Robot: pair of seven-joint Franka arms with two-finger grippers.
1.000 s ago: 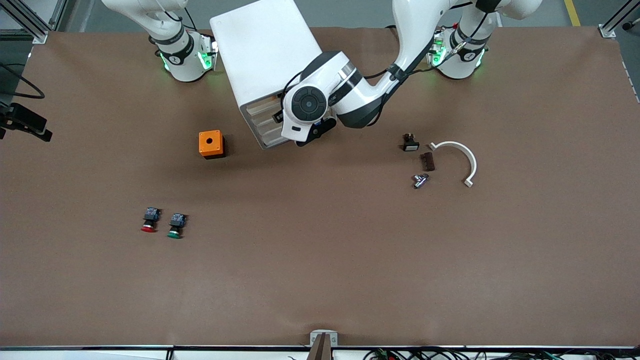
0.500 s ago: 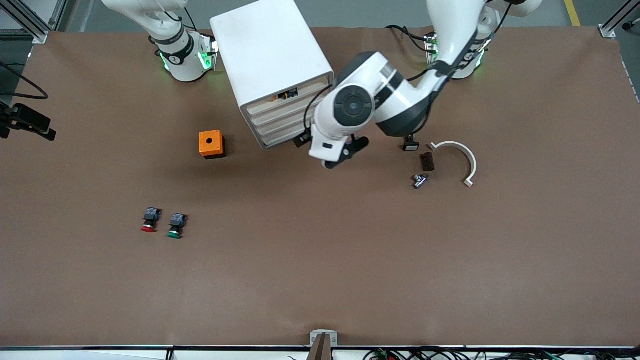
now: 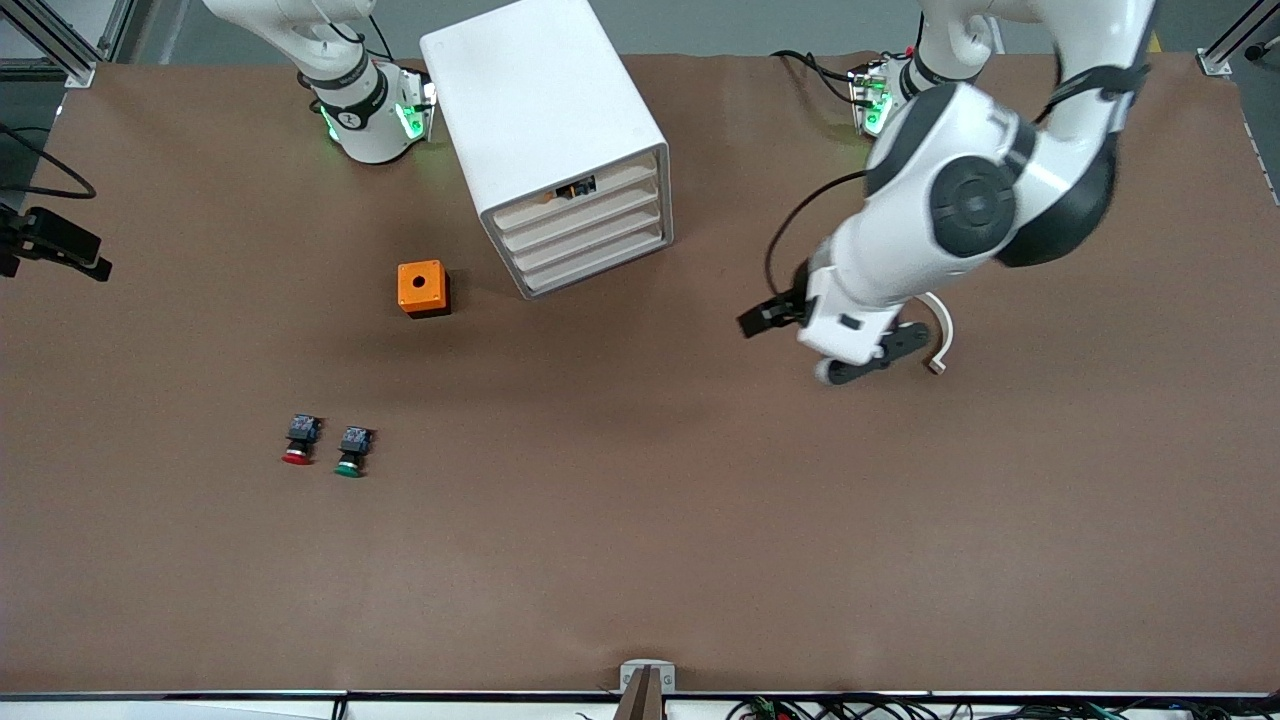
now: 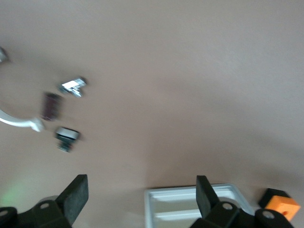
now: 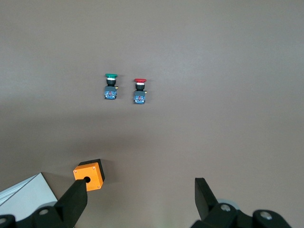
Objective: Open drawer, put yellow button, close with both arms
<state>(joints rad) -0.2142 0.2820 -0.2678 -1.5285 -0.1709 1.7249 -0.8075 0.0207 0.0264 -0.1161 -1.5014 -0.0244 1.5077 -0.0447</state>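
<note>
The white cabinet [image 3: 540, 110] stands near the robots' bases, its drawers toward the front camera. The uppermost drawer [image 3: 590, 200] sits about flush with the three lower ones. In the slot at its top edge shows a black and yellow-orange bit, the yellow button [image 3: 573, 188]. My left gripper [image 3: 768, 320] is up over the table toward the left arm's end, away from the cabinet, open and empty [image 4: 141, 192]. Its wrist view shows the drawer fronts [image 4: 190, 206]. My right gripper [image 5: 138, 199] is open and empty, high above the table, at the left edge of the front view.
An orange box [image 3: 421, 288] stands beside the cabinet, toward the right arm's end. A red-capped button [image 3: 299, 440] and a green-capped one [image 3: 351, 452] lie nearer the front camera. Under the left hand lie a white curved bracket [image 3: 942, 335] and small parts [image 4: 71, 86].
The left arm has swung from the cabinet's drawer fronts toward its own end of the table, over the small parts. The drawer fronts now show. The right arm has not moved.
</note>
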